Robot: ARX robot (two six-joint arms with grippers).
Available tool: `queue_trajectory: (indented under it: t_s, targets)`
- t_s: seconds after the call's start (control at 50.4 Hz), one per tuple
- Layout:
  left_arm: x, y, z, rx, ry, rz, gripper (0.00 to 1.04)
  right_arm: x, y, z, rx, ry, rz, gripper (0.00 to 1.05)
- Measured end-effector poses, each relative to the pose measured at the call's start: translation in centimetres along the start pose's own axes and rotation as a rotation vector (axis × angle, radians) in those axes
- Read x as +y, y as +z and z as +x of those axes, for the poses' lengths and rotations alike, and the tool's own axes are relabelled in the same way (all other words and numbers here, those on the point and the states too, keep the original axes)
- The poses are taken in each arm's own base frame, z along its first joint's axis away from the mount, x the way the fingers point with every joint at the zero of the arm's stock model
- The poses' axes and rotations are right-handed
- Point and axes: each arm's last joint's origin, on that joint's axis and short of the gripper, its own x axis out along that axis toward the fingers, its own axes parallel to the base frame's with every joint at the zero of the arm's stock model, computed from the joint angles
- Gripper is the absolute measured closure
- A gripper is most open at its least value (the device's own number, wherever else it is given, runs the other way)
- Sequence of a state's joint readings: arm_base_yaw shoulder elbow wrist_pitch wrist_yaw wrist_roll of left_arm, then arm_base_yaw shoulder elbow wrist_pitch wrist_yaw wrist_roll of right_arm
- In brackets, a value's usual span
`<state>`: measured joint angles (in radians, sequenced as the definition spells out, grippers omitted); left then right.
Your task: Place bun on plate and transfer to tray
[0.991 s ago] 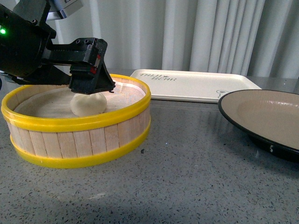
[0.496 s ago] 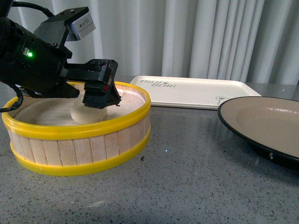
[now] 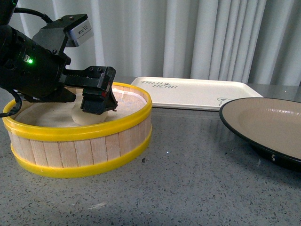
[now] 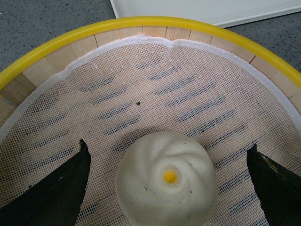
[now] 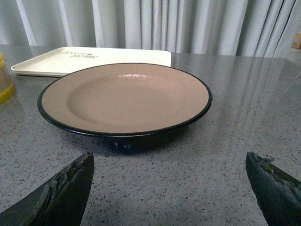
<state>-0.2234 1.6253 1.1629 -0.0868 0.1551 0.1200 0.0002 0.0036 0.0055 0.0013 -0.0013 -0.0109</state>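
Left claw [image 3: 98, 100] lower now, agape astride bun [image 4: 167, 183]; speckled grey counter [image 3: 188, 179], pale curtains [image 3: 211, 37].

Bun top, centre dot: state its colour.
Yellow, set in the off-white swirl of the bun; the left wrist view shows it best.

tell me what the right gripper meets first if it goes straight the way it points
Probably the plate: it sits directly ahead of the open right gripper, with only bare table between. Height is unclear, so it may strike the dark underside or the rim.
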Motion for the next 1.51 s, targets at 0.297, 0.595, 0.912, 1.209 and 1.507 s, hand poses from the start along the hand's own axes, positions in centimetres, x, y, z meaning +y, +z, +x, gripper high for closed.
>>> queue_trajectory:
  t_s: [0.297,0.595,0.912,1.209,1.507]
  targets:
    - [0.2,-0.6,0.4,0.020,0.001,-0.008,0.23,0.0,0.0,0.0,0.000,0.000,0.000,0.08]
    - [0.0,-0.8,0.3,0.011,-0.020,-0.023,0.70,0.0,0.0,0.0,0.000,0.000,0.000,0.08]
    - [-0.8,0.6,-1.5,-0.091,-0.025,-0.006,0.99,0.0,0.0,0.0,0.000,0.000,0.000,0.08]
    - [-2.0,2.5,-2.5,-0.211,-0.059,0.030,1.00,0.0,0.0,0.0,0.000,0.000,0.000,0.08]
    - [-8.1,5.4,-1.4,-0.413,-0.340,0.121,1.00,0.0,0.0,0.0,0.000,0.000,0.000,0.08]
